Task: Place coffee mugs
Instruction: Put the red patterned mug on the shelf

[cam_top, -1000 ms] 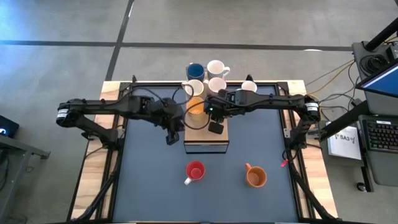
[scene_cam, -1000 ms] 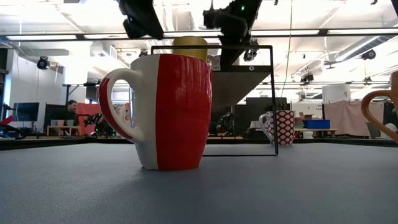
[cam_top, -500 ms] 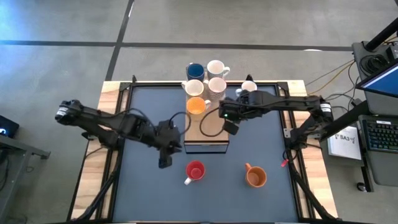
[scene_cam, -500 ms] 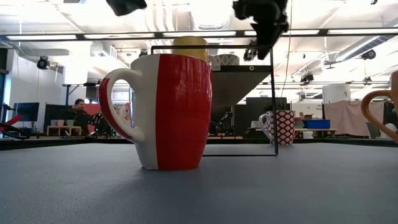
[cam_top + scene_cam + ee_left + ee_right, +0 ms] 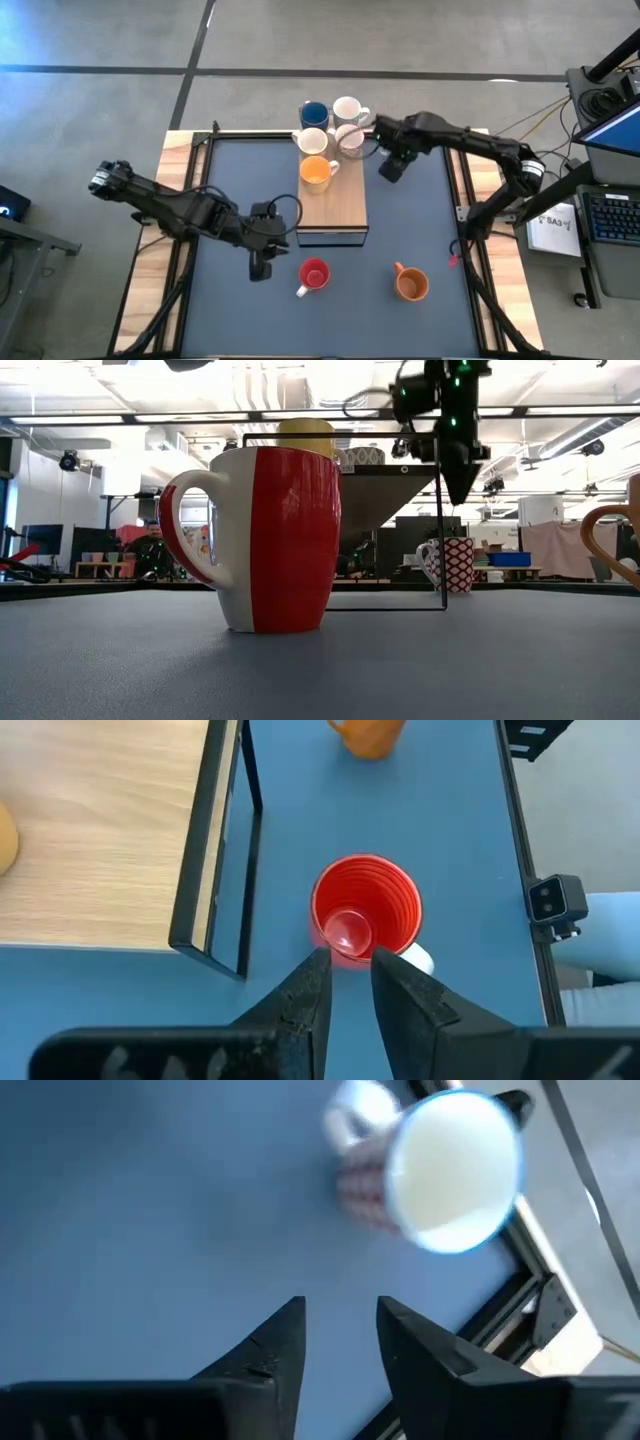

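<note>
Five mugs [image 5: 330,125] crowding board [image 5: 340,205]

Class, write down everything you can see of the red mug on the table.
The red mug stands upright and empty on the blue table top, in front of the wooden board. It looks like glossy ceramic, smooth red outside and ribbed red inside, with a white panel and white handle. Nothing touches it; the left gripper hovers well above and to its left, jaws slightly apart.

A red-and-white mug [image 5: 270,540] stands close on the grey table [image 5: 400,670].
</note>
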You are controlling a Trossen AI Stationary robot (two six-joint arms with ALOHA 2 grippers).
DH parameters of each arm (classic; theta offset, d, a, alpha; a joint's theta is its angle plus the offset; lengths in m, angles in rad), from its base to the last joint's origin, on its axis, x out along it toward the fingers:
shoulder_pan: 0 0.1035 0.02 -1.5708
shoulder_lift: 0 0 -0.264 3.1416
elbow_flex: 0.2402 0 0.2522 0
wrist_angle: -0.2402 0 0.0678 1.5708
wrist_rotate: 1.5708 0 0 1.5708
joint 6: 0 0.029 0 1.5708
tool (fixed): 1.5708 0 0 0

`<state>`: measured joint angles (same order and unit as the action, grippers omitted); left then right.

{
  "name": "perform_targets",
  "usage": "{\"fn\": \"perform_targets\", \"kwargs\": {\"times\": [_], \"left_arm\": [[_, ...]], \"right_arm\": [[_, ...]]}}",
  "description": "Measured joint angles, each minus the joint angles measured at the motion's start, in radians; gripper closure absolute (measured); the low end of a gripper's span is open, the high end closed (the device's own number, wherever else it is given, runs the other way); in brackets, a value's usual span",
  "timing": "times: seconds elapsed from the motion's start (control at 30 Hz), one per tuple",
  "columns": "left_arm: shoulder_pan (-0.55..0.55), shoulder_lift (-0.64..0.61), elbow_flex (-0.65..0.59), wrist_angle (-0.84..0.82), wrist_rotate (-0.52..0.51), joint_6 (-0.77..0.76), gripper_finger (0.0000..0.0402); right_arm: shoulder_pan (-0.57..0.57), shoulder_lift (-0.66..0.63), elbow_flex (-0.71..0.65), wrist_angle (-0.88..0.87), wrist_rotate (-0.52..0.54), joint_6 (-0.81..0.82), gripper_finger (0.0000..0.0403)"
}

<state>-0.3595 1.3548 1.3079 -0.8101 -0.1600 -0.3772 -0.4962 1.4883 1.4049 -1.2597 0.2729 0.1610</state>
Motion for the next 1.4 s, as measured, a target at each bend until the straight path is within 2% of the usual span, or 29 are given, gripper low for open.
{"fn": "perform_targets", "kwargs": {"times": [0.2,0.4,0.73,1.1,1.4], "left_arm": [[0.000,-0.017,-0.001,-0.016,-0.049,0.004,0.0345],[0.000,-0.056,-0.002,-0.071,-0.123,-0.011,0.0345],[0.000,-0.126,-0.002,-0.078,-0.243,-0.007,0.0345],[0.001,-0.163,-0.002,-0.078,-0.254,-0.007,0.0345],[0.001,-0.170,-0.002,-0.082,-0.284,0.001,0.0345]], "right_arm": [[-0.142,0.000,-0.068,0.153,-0.022,-0.164,0.0261],[-0.219,0.001,-0.120,0.203,-0.096,-0.249,0.0264],[-0.231,0.001,-0.152,0.294,-0.099,-0.386,0.0280],[-0.265,0.002,-0.203,0.392,-0.150,-0.451,0.0279],[-0.296,0.002,-0.252,0.428,-0.198,-0.490,0.0303]]}}
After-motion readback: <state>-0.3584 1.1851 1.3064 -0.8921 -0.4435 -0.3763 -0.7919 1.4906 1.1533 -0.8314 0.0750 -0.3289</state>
